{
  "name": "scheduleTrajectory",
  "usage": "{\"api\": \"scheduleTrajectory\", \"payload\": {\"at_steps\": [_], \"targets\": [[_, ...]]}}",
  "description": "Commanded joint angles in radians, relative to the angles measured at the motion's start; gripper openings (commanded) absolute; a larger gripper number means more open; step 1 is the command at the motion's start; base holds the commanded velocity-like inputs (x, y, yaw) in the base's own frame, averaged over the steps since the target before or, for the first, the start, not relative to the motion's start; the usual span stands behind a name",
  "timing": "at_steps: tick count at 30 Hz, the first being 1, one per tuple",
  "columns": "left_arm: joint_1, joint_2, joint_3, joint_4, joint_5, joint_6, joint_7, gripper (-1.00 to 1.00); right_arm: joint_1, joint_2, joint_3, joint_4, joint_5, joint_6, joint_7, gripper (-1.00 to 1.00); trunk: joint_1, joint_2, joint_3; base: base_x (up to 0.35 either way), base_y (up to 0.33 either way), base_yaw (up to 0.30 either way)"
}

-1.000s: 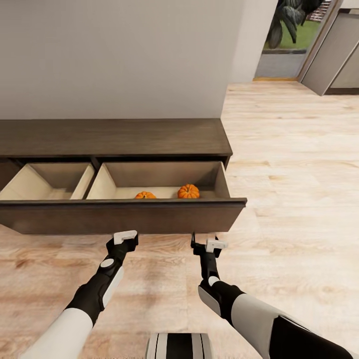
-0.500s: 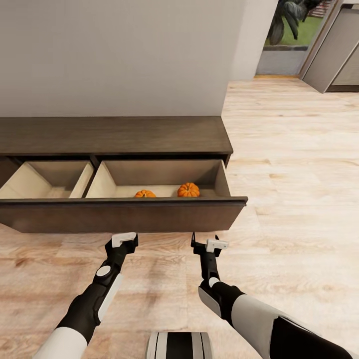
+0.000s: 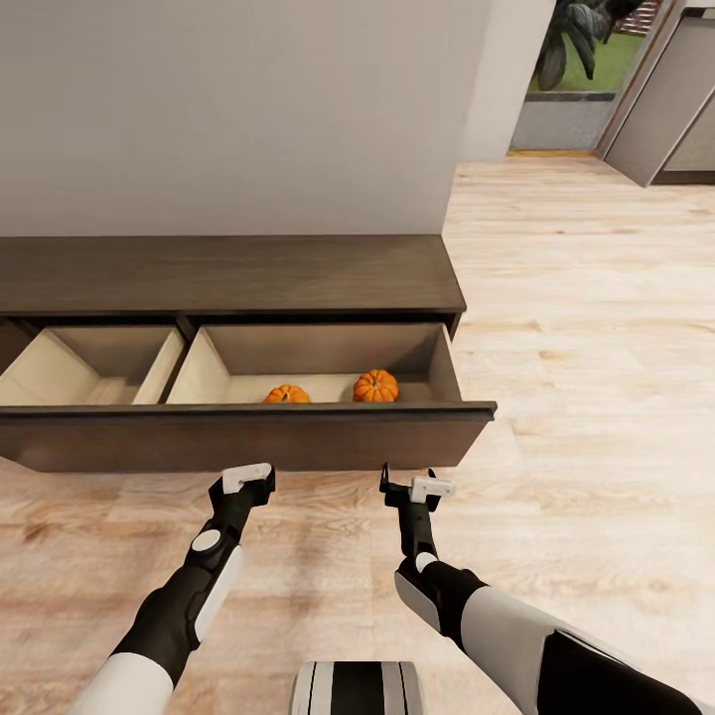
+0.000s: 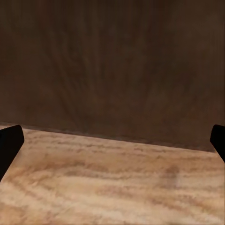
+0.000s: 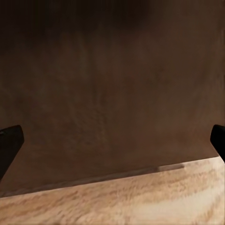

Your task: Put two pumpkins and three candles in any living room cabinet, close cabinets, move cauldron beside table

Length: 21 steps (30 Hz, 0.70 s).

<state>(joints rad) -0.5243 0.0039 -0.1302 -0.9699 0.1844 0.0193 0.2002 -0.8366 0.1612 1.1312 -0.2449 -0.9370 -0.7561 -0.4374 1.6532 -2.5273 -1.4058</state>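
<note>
facing cabinet [image 3: 238, 437] drawer front, both grippers spread wide, empty

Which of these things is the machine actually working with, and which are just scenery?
Part of the job:
two small orange ribbed pumpkins
long dark brown wood cabinet, its drawer pulled open

Just there:
pale wood floor
green leafy plant

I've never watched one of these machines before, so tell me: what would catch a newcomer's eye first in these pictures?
Two bright orange pumpkins sit in the right compartment of the wide pulled-out drawer of a long dark wood cabinet against the wall. Just before the drawer front, the left gripper and right gripper hover over the pale wood floor, both empty, fingers spread wide.
</note>
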Motion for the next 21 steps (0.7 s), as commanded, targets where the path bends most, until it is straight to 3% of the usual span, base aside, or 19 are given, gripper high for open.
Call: {"api": "scheduleTrajectory", "payload": {"at_steps": [1, 21], "targets": [[0.0, 0.001, -0.003, -0.001, 0.007, 0.002, 0.007, 1.0, -0.001, 0.0, 0.009, 0.0, -0.002, -0.001, -0.009, 1.0, 0.0, 0.0, -0.001, 0.036, 0.0, 0.0], [0.0, -0.001, -0.005, 0.003, 0.006, 0.009, 0.008, 1.0, -0.001, 0.0, 0.015, -0.001, -0.003, 0.001, -0.009, 1.0, 0.0, 0.0, -0.001, 0.125, 0.0, 0.0]]}}
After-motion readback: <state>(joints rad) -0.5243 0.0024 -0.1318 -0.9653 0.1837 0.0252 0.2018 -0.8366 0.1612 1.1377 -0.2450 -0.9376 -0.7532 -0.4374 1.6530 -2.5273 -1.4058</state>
